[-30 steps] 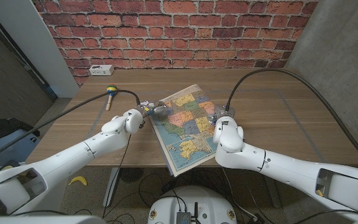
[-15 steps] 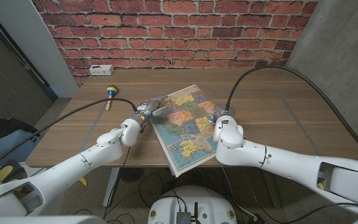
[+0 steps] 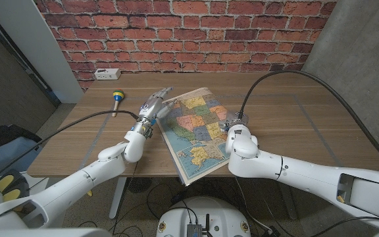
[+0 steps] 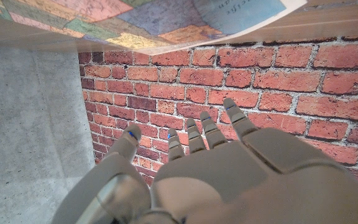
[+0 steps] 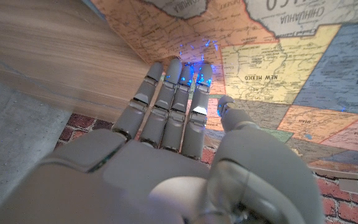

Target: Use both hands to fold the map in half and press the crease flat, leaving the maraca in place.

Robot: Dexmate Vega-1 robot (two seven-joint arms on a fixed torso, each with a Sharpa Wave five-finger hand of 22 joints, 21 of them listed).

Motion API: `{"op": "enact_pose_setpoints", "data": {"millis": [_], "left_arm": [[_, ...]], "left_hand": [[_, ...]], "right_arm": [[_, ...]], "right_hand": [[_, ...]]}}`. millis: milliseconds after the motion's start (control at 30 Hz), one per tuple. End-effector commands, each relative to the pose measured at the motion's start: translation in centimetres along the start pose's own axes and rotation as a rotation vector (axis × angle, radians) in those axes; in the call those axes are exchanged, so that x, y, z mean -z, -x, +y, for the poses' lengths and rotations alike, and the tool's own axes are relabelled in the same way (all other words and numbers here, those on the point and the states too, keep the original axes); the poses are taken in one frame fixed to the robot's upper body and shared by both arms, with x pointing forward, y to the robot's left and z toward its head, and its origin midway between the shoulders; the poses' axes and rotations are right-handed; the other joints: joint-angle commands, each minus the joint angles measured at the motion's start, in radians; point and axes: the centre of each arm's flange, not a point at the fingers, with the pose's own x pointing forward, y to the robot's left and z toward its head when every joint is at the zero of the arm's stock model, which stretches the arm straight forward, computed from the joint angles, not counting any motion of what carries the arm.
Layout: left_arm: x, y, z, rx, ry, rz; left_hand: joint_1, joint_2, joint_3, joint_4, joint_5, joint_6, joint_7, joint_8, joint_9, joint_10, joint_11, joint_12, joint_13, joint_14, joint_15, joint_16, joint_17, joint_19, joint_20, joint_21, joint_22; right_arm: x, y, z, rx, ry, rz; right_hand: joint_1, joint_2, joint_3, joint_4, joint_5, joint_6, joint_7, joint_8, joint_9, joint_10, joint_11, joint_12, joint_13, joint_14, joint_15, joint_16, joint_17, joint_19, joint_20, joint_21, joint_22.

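Right hand, lower centre of frame, fingers extended together and resting on the map's right edge, gripping nothing; map lies folded in half at frame centre, near corner overhanging the wooden table; left hand raised beside its left edge, fingers apart, empty; maraca upper left, well apart

1. Wooden table: bare top with faint taped rectangle outlines, spreading out beyond both hands.
2. White power strip: at the table's far edge against the wall, well beyond the left hand.
3. Red brick wall: behind the table.
4. Yellow object on the floor, outside the left arm.
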Motion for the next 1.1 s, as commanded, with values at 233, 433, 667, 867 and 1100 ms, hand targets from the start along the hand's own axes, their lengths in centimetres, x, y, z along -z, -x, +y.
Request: {"op": "enact_pose_setpoints", "data": {"millis": [233, 433, 667, 867, 1100], "left_arm": [[0.5, 0.8, 0.7, -0.06, 0.038, -0.012], [0.6, 0.8, 0.8, -0.062, 0.054, -0.013], [0.8, 0.7, 1.1, -0.067, 0.105, -0.011], [1.1, 0.7, 1.3, -0.074, 0.19, -0.011], [1.6, 0.6, 1.5, -0.071, 0.302, -0.01]], "left_hand": [[0.013, 0.0, 0.003, -0.014, -0.002, 0.003, 0.001, 0.01, 0.001, 0.012, -0.003, 0.012, 0.002, 0.003, -0.012, 0.008, 0.003, 0.011, -0.012, 0.008, 0.004], [0.015, 0.0, 0.002, -0.017, -0.003, 0.006, 0.003, 0.012, 0.001, 0.014, -0.002, 0.013, 0.001, 0.001, -0.014, 0.007, 0.003, 0.011, -0.016, 0.008, 0.004], [0.015, -0.002, 0.0, -0.02, -0.004, 0.01, 0.004, 0.013, 0.001, 0.014, 0.001, 0.013, 0.001, -0.001, -0.015, 0.006, 0.003, 0.012, -0.019, 0.007, 0.004], [0.015, -0.005, -0.002, -0.023, -0.004, 0.011, 0.007, 0.013, 0.001, 0.012, 0.001, 0.013, 0.001, -0.008, -0.013, 0.003, 0.003, 0.013, -0.025, 0.007, 0.005], [0.014, -0.007, -0.005, -0.026, -0.005, 0.013, 0.009, 0.014, 0.001, 0.01, 0.003, 0.012, 0.001, -0.012, -0.013, 0.003, 0.003, 0.014, -0.026, 0.007, 0.005]], "right_arm": [[-0.7, 2.0, -2.0, 0.321, -0.042, -0.085], [-0.6, 2.3, -2.4, 0.377, -0.076, -0.099], [-0.1, 2.4, -2.9, 0.424, -0.173, -0.124], [0.1, 2.5, -3.5, 0.458, -0.243, -0.146], [0.5, 2.5, -4.1, 0.487, -0.358, -0.189]], "right_hand": [[-0.003, -0.014, 0.026, -0.012, 0.0, -0.126, -0.032, -0.003, 0.003, -0.142, -0.046, -0.034, -0.009, -0.116, -0.015, -0.106, -0.056, -0.062, -0.005, -0.016, -0.011], [-0.004, -0.015, 0.019, -0.014, -0.002, -0.185, -0.04, -0.008, 0.003, -0.187, -0.054, -0.038, -0.012, -0.146, -0.013, -0.121, -0.058, -0.08, -0.006, -0.021, -0.015], [-0.036, -0.014, 0.002, 0.008, -0.004, -0.268, -0.056, -0.006, 0.002, -0.254, -0.058, -0.04, -0.016, -0.2, -0.003, -0.153, -0.066, -0.121, -0.001, -0.035, -0.021], [-0.045, -0.014, -0.002, 0.012, -0.004, -0.278, -0.057, -0.002, 0.002, -0.268, -0.054, -0.04, -0.017, -0.214, -0.002, -0.161, -0.069, -0.134, -0.001, -0.041, -0.023], [-0.05, -0.013, -0.004, 0.015, -0.004, -0.278, -0.051, 0.002, 0.002, -0.269, -0.045, -0.036, -0.018, -0.213, 0.002, -0.163, -0.072, -0.138, -0.001, -0.043, -0.024]]}}
